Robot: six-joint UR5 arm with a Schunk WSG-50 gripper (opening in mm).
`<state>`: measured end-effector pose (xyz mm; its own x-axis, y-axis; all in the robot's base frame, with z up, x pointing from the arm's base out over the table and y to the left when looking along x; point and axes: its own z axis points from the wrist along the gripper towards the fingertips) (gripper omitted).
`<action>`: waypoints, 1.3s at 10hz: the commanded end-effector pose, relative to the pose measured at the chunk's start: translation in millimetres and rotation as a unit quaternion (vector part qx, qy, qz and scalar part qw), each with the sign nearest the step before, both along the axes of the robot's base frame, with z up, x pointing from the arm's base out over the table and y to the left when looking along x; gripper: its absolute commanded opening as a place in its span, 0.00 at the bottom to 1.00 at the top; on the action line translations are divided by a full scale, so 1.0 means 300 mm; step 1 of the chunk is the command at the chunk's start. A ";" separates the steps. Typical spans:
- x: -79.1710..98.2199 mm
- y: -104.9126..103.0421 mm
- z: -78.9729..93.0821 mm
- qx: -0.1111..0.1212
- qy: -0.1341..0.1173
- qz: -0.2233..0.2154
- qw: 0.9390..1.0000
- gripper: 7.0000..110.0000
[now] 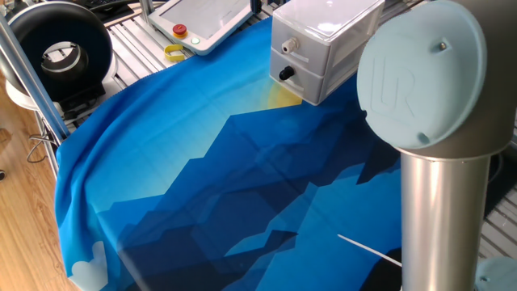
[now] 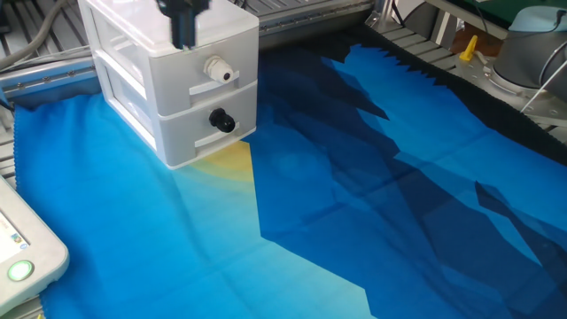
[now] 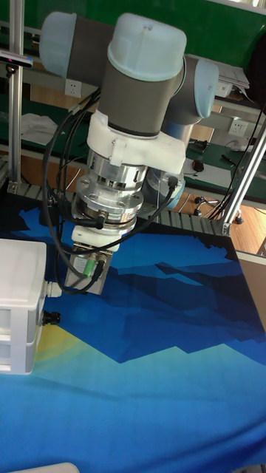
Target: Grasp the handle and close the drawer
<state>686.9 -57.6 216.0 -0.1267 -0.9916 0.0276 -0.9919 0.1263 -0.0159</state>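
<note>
Protruding from the upper drawer (image 2: 182,75) front, the handle (image 2: 216,68) remains ungrasped, a small white knob directly above the black knob (image 2: 221,120) of the lower drawer. Judging by the other fixed view: top front nearly in line with the bottom one, perhaps out a touch, so hard to say how much closing travel is left. Nothing of the grasp done yet; approach, grip and push all remaining.

Sitting at the 12 o'clock end of the blue cloth (image 2: 372,204) on the bench, toward 1 o'clock in the other fixed view, the white cabinet (image 2: 168,80) carries both drawers.

Hanging above the cabinet top, the claw (image 2: 183,19) shows only as a dark blurred shape, at about 11 o'clock from the handle and clearly apart from it. In the tall fixed view, the wrist and claw body (image 3: 89,262) sit up at 1 o'clock from the handle (image 3: 53,290), fingertips hidden. Cannot tell how wide the claw stands; nothing visibly held.

Needed next, as a guess: dropping forward and down past the cabinet's front edge to level with the knob.
</note>
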 end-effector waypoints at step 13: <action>0.019 -0.063 0.005 -0.027 -0.021 -0.023 0.999 0.00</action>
